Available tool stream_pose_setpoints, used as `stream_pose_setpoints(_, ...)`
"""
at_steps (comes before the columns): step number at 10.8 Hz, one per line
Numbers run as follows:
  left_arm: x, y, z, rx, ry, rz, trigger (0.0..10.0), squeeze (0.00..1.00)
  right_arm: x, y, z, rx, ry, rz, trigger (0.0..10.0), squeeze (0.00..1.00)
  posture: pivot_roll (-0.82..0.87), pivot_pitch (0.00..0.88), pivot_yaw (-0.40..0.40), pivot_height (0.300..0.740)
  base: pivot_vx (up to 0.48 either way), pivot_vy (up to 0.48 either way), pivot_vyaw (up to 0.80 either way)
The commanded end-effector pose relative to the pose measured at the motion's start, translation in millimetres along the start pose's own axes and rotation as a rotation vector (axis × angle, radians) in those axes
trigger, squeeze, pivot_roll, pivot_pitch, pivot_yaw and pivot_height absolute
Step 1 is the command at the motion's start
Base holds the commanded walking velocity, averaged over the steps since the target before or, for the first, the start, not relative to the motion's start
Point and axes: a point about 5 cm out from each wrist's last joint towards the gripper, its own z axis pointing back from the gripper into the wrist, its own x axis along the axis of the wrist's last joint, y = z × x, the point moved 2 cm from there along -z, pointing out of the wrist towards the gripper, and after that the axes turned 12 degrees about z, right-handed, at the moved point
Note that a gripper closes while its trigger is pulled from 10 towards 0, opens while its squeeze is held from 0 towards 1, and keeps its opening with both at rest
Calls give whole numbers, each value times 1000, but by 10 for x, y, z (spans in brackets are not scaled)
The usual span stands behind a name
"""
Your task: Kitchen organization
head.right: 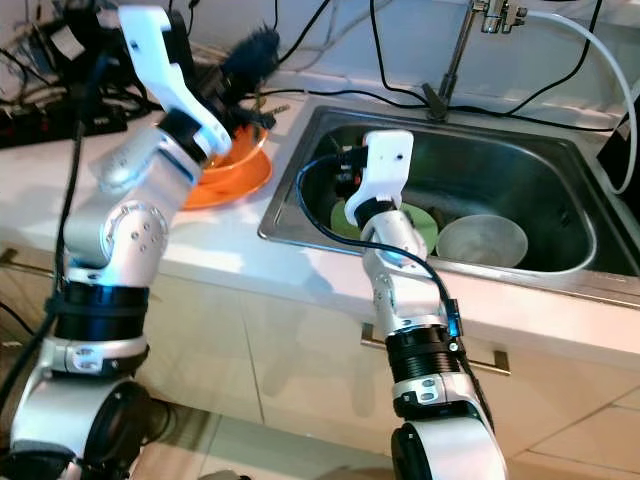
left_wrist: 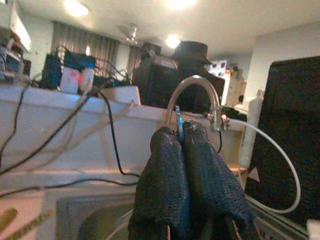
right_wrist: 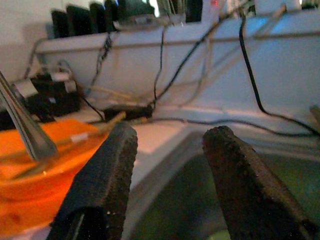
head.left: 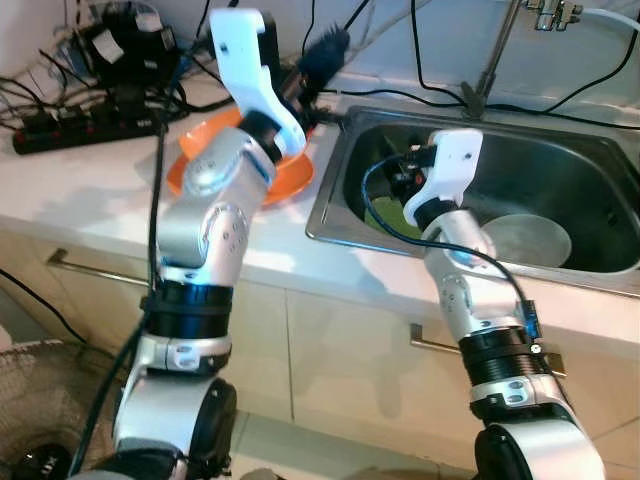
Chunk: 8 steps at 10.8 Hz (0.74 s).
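The white desk (head.left: 90, 190) carries everything here, with a steel sink (head.right: 520, 165) sunk into it beneath a tap (head.right: 455, 55), and cables and a power strip (head.left: 80, 130) crowding the back edge. In the sink lie a green plate (head.right: 425, 222) and, just beside it, a pale bowl (head.right: 482, 240), probably waiting to be sorted or washed. On the desk just left of the sink sits an orange bowl (head.right: 235, 175) with cutlery (right_wrist: 25, 127) resting in it, which looks like a collecting place for loose utensils. The left gripper (left_wrist: 180, 150) is raised over that orange bowl, its jaws pressed together on what seems a thin metal utensil (left_wrist: 178, 129), apparently mid-carry between bowl and sink. The right gripper (right_wrist: 167, 165) is held level over the sink's left part above the green plate, jaws spread wide and holding nothing, seemingly ready to take a dish.
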Motion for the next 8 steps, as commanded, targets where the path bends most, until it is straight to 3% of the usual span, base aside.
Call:
stream_pose_setpoints(1,11,-54,-1,-28,0,14,10000,0,124,-28,3,15,-60,4,10000,1000,143,0,11,740,0,0,0)
stream_pose_setpoints(4,-26,-49,6,-42,14,60,10000,0,205,17,91,156,-102,48,10000,1000,127,0,35,740,0,0,0)
stream_pose_setpoints(5,-30,-50,7,-48,16,72,10000,0,186,7,117,181,-86,46,10000,0,123,0,44,740,0,0,0)
stream_pose_setpoints(8,-127,-77,15,-83,63,132,10000,0,197,57,168,232,-95,25,10000,0,122,0,58,740,0,0,0)
